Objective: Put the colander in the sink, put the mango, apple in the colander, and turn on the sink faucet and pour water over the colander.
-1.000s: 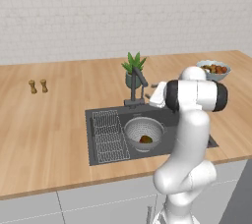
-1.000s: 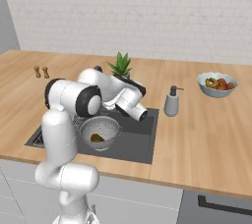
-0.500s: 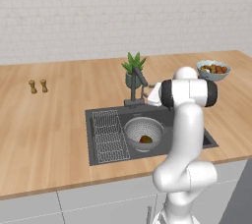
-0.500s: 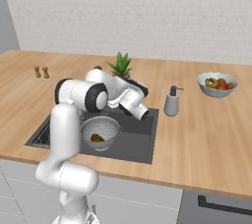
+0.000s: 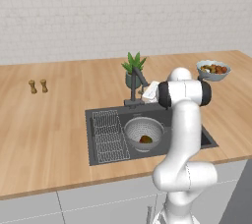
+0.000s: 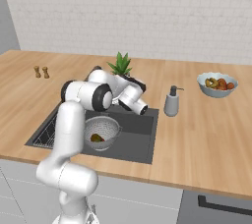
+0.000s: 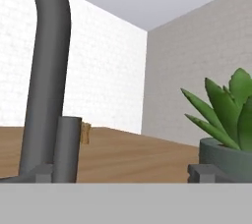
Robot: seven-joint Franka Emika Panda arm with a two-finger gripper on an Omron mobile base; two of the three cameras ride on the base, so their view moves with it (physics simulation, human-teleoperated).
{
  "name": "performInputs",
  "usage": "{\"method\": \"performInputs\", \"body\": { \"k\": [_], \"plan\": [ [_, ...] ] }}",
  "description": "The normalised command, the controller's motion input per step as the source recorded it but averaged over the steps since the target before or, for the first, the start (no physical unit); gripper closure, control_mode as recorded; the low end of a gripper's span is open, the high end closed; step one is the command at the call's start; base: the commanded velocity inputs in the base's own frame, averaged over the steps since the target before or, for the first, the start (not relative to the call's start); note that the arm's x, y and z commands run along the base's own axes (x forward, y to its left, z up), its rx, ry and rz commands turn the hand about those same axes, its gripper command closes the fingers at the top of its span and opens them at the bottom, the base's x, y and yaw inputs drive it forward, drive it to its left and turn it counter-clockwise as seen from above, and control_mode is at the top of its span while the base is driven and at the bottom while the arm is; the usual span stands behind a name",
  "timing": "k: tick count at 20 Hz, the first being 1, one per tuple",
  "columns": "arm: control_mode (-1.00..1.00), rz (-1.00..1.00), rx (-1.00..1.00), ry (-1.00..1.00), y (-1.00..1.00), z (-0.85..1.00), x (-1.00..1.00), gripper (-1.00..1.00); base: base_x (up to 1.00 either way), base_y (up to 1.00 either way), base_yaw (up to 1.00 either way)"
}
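A wooden counter (image 5: 59,120) runs beneath a white brick wall, with the dark sink (image 5: 98,117) sunk into it. The colander (image 5: 143,132) sits inside the sink beside the wire rack (image 5: 109,135), and the mango (image 5: 145,139) lies in its bottom. The faucet (image 5: 135,86) rises at the sink's back edge, just in front of the potted plant (image 5: 132,68). The gripper (image 5: 149,92) hovers next to the faucet with its jaws spread wide, grasping nothing; in the hand view the dark spout (image 7: 47,70) stands close. A soap dispenser (image 6: 172,102) stands right of the sink. Well apart to the right is a fruit bowl (image 5: 213,70). Two small shakers (image 5: 38,86) stand far left.
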Motion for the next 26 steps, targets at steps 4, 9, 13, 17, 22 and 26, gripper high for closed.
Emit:
{"method": "performInputs", "body": {
  "k": [4,9,13,17,22,26],
  "plan": [
    [-1.00,-0.01,-0.02,0.01,0.16,-0.06,0.26,-1.00,0.00,0.00,0.00],
    [-1.00,-0.04,-0.03,0.00,0.13,0.00,0.16,-1.00,0.00,0.00,0.00],
    [-1.00,-0.11,-0.03,0.00,0.19,0.00,0.16,-1.00,0.00,0.00,0.00],
    [-1.00,-0.16,-0.08,0.03,0.04,-0.01,0.30,1.00,0.00,0.00,0.00],
    [-1.00,-0.20,-0.15,0.05,-0.35,-0.07,0.27,1.00,0.00,0.00,0.00],
    [-1.00,-0.14,-0.13,0.03,-0.80,-0.11,0.16,1.00,0.00,0.00,0.00]
  ]
}}
